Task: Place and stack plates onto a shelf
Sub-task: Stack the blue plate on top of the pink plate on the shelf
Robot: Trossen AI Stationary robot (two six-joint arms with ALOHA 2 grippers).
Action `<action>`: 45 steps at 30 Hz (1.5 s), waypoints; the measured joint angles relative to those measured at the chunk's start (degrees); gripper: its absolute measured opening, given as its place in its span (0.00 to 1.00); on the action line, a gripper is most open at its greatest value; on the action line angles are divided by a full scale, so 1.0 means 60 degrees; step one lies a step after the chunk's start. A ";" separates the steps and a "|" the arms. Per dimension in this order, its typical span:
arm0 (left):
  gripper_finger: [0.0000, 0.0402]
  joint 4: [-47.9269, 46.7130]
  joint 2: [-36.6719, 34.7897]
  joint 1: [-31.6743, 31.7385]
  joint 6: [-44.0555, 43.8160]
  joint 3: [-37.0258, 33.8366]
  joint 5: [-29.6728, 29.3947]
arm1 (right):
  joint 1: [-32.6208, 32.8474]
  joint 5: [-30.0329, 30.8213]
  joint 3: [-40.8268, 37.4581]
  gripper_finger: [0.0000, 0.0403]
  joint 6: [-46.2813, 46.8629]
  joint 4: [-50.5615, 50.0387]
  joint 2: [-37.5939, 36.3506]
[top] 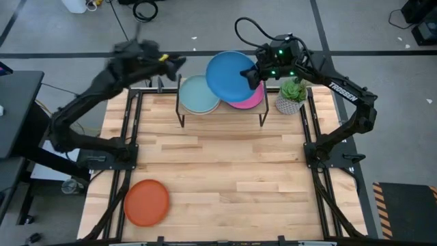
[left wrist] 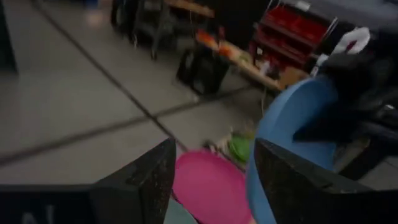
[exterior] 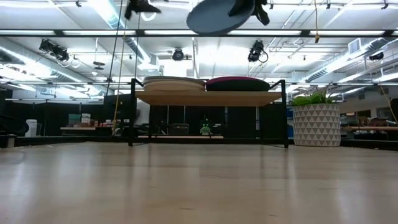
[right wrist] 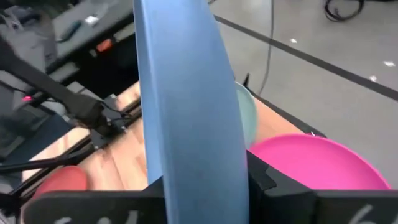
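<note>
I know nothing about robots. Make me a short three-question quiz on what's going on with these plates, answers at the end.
1. True or false: the right gripper holds the blue plate in the air above the shelf.
2. Which plate lies alone near the table's front corner? A) pink B) orange C) light teal
3. Fill in: beside the shelf stands a potted ____.

Key
1. True; the right wrist view shows its fingers clamped on the plate's rim, while the left gripper is open and empty.
2. B, the orange plate. The pink plate and light teal plate are on the shelf.
3. Plant.
</note>
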 joint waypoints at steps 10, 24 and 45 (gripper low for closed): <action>0.57 0.0112 -0.1321 -0.0121 0.2209 0.0011 -0.0247 | -0.1263 -0.0561 0.0000 0.16 -0.0076 -0.0917 0.0674; 0.58 -0.0708 -0.1343 -0.0504 0.2256 0.0007 -0.0185 | -0.3199 -0.3303 -0.0098 0.16 -0.0828 -0.1826 0.1537; 0.58 -0.1291 -0.1088 -0.0892 0.1746 0.0004 0.0171 | -0.3725 -0.4460 -0.2645 0.28 -0.0564 -0.0410 0.1555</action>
